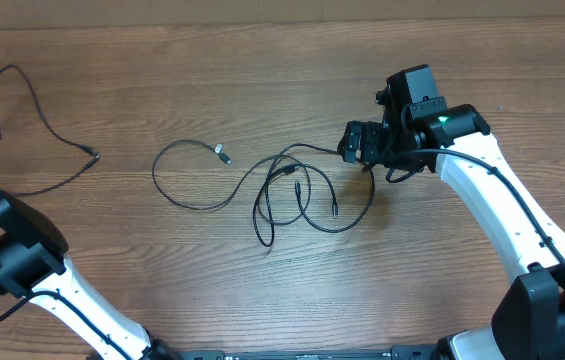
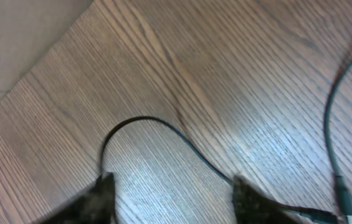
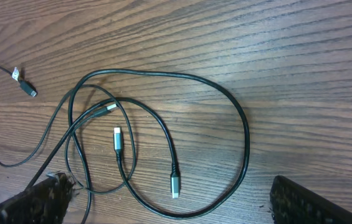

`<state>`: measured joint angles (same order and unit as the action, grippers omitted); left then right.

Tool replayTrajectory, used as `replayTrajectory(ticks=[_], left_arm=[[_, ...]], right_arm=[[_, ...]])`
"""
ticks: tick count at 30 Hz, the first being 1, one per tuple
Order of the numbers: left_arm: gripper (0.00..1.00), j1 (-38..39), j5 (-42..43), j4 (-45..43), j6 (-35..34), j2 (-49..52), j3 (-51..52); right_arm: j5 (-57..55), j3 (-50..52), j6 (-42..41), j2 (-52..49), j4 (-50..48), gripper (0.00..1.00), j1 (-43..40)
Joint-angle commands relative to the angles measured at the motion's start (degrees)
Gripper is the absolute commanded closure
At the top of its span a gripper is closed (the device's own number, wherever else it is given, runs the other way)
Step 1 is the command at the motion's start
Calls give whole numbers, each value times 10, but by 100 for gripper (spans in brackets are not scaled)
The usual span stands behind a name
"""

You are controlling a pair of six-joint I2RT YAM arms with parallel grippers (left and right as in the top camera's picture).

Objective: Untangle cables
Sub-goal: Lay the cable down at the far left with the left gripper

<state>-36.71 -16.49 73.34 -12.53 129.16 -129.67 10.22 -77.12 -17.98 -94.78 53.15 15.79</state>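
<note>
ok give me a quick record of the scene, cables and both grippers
surface: wooden table
tangled cables: overlapping loops at centre
loop cable: left of the tangle, one end running into it
far-left cable: lies apart from the others
left gripper: open, a cable arching on the table between its fingers
right gripper: open, over the tangle's right edge

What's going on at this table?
Two robot arms are sorting thin black cables on a wooden table. The left gripper is open, its fingers standing either side of one cable at the far left, gripping nothing. Another cable lies in its own loop left of centre. The tangle in the middle is not yet undone. The right gripper hangs wide open at its edge, holding nothing.
</note>
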Motion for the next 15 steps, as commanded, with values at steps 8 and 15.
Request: replayTrajectory(ticks=[8, 15], left_arm=[[0, -8, 90, 1, 36, 0, -5], [0, -8, 161, 17, 36, -7, -74]], right_arm=[[-3, 3, 0, -2, -2, 0, -1], [-3, 3, 0, -2, -2, 0, -1]])
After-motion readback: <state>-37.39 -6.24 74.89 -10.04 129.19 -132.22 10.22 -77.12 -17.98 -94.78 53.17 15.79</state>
